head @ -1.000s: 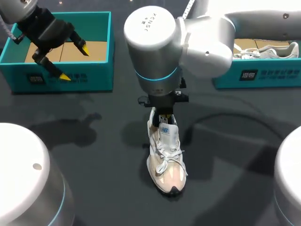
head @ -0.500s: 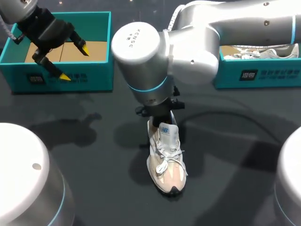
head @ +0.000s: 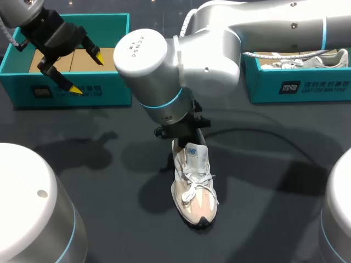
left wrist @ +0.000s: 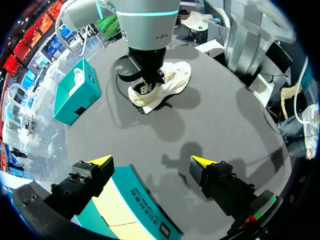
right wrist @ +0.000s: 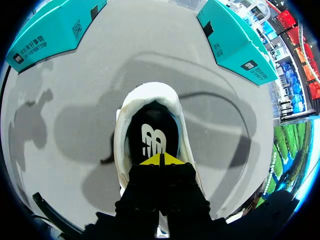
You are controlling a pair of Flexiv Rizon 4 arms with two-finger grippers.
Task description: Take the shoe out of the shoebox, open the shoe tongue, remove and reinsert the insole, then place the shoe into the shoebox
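Shoe [head: 194, 186] | heel opening under right gripper [right wrist: 161, 160] (tips pressed together)

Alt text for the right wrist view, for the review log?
The right end effector, yellow tips pressed together, points into the white shoe's opening above its dark insole. Two teal shoeboxes sit ahead on the grey table.

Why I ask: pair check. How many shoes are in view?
2. The beige shoe stands on the table, mid-scene; a white shoe lies in the right-hand shoebox. That box may hide another.
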